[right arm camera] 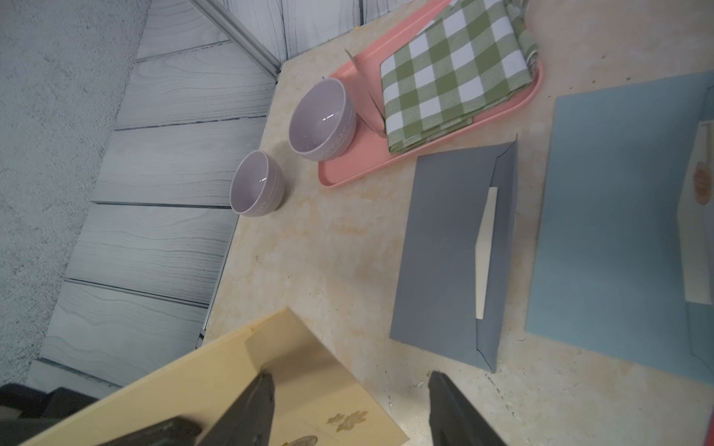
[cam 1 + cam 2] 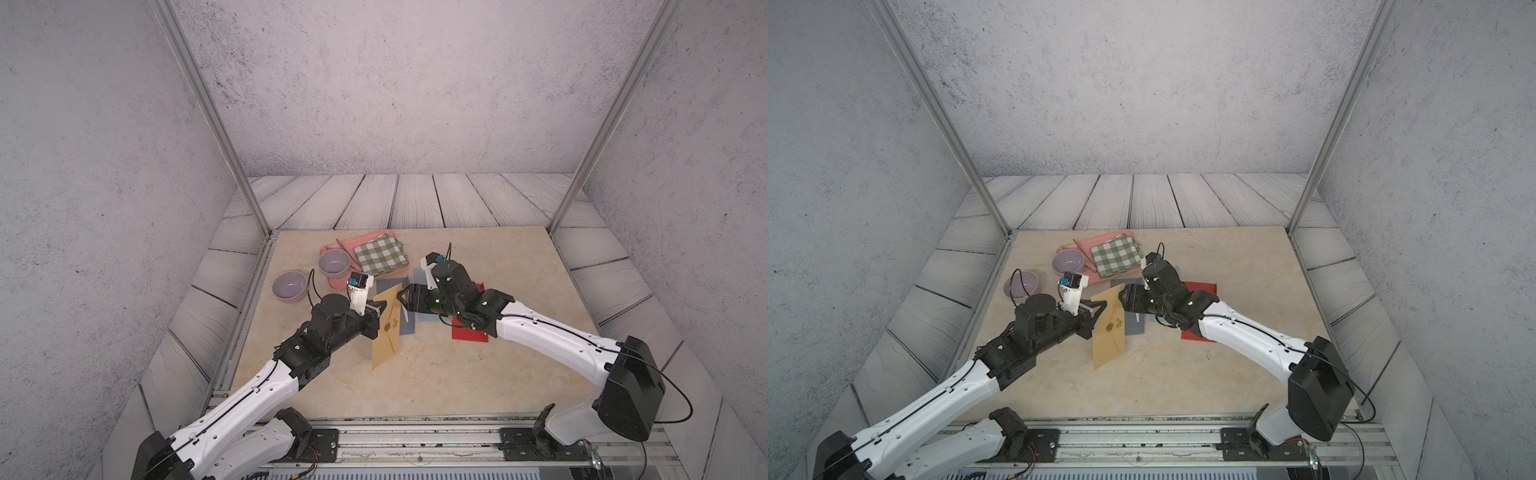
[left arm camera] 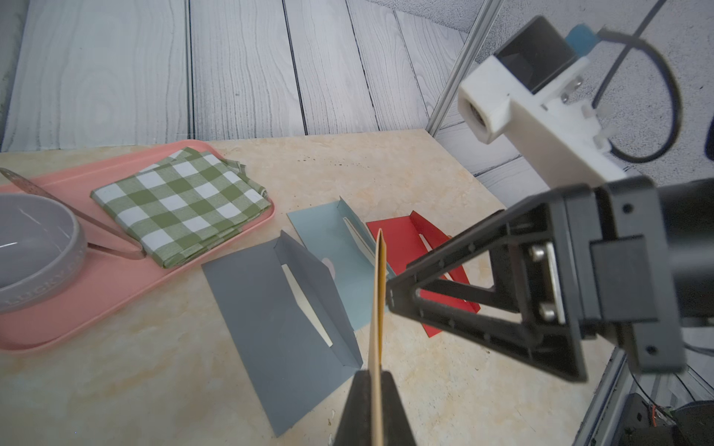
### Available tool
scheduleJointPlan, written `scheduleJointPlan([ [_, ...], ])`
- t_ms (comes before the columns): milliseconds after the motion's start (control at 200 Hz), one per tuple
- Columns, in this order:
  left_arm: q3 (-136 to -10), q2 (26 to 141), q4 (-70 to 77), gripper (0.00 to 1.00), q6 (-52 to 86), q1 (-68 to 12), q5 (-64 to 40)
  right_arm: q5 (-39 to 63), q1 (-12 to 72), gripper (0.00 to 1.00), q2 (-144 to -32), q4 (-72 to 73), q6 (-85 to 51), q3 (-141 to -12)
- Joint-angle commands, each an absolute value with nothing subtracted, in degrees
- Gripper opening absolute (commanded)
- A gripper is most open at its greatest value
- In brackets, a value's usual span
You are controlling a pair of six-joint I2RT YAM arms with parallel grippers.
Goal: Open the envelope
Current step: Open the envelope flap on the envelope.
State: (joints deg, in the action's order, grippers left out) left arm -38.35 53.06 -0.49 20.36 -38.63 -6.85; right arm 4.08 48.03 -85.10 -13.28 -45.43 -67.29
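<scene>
The envelope [image 2: 388, 332] [image 2: 1111, 334] is tan, with a gold seal and leaf stickers. It stands upright on its edge above the table. My left gripper [image 2: 376, 311] [image 3: 375, 376] is shut on its near edge [image 3: 378, 301], which runs between the two fingers in the left wrist view. My right gripper [image 2: 401, 297] [image 1: 351, 380] is open at the envelope's upper far corner. One of its fingers [image 1: 255, 401] lies against the envelope's sealed face [image 1: 216, 370]. The other finger [image 1: 448, 405] hangs over bare table.
A grey envelope [image 3: 278, 328] [image 1: 444, 251], a light blue one [image 3: 328, 231] and a red one [image 2: 469, 334] lie opened behind and to the right. A pink tray [image 2: 332, 283] at the back holds a checked cloth [image 2: 381, 254] and a bowl [image 2: 333, 263]. Another bowl [image 2: 289, 285] stands left.
</scene>
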Motion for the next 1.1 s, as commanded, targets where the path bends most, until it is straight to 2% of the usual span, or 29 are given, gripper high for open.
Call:
scheduleJointPlan([
  [0, -37.79, 53.52, 1.67, 0.00, 19.80, -38.23, -6.57, 1.60, 49.42, 0.65, -86.91, -14.83, -44.91, -69.89],
  [295, -37.01, 53.53, 3.25, 0.00, 17.19, -38.28, -7.39, -6.99, 50.63, 0.62, -92.85, -26.12, -51.96, -77.14],
  [646, -36.65, 53.44, 3.85, 0.00, 15.12, -38.32, -7.08, -14.53, 51.45, 0.61, -95.61, -36.81, -51.13, -83.36],
  [1096, -36.80, 54.40, 4.77, 0.00, 16.74, -38.32, -8.55, -5.92, 52.15, 0.56, -99.77, -35.51, -48.05, -86.47],
])
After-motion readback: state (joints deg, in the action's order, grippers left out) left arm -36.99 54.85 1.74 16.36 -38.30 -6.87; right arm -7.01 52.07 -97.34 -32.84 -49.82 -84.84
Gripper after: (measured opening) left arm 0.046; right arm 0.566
